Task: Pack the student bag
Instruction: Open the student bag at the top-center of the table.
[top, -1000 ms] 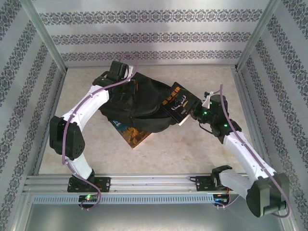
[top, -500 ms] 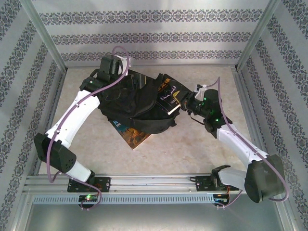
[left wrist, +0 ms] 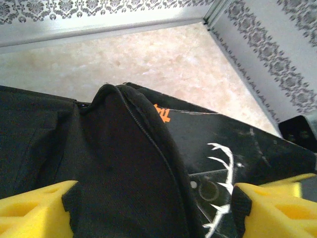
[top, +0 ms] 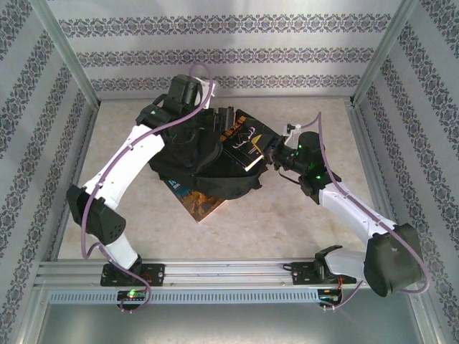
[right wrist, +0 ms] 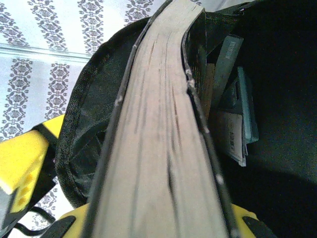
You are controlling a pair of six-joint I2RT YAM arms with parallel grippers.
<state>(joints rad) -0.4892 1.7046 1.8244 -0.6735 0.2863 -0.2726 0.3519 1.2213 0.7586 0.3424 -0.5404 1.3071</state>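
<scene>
Book (top: 244,143) has entered the student bag (top: 208,173); right wrist shows other books (right wrist: 231,99) inside.

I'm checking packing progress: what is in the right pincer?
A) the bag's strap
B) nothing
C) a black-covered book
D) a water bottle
C: the right pincer is shut on the black-covered book, whose page edge points into the open mouth of the student bag.

Left gripper (left wrist: 156,212) opened over student bag (top: 201,163); right gripper (top: 270,153) pushed black book (top: 244,141) further leftward into it.
</scene>
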